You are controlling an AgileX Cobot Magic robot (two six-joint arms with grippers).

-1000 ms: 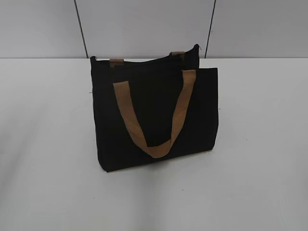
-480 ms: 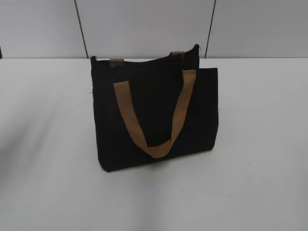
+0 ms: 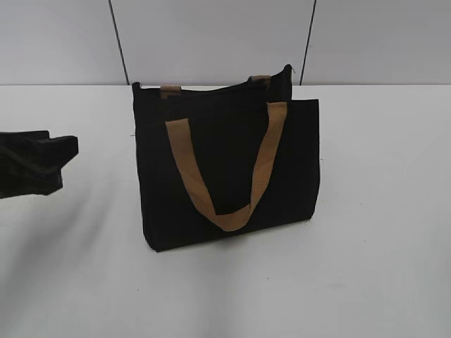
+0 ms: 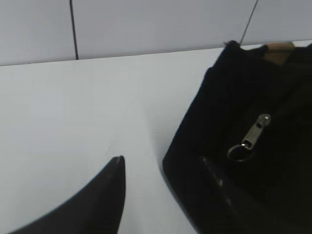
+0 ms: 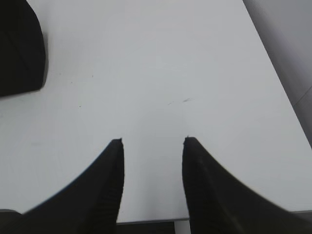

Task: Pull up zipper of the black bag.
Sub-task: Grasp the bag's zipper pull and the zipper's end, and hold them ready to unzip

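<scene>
Left gripper (image 4: pixel 163 163) is seen in its wrist view with its fingers spread apart and nothing between them; one fingertip lies over bare table, the other is set against the dark end of the black bag (image 4: pixel 229 122). In the exterior view this gripper (image 3: pixel 35 163) is placed at the left edge, level with the bag's (image 3: pixel 225 169) middle height and apart from its left end.

The bag stands upright near the middle of the white table (image 3: pixel 380 267), its long axis running left to right, one tan strap handle (image 3: pixel 225 169) hanging down the front panel. The zipper (image 4: pixel 251 137), with silver slider and ring pull, is found at the bag's left end, ahead and to the right of the left gripper, near its right fingertip.

Right gripper (image 5: pixel 152 141) is also held apart, over bare table, with only a corner of the bag (image 5: pixel 19 48) at the far left of its view. The left arm is therefore judged the nearer one to the pull.
</scene>
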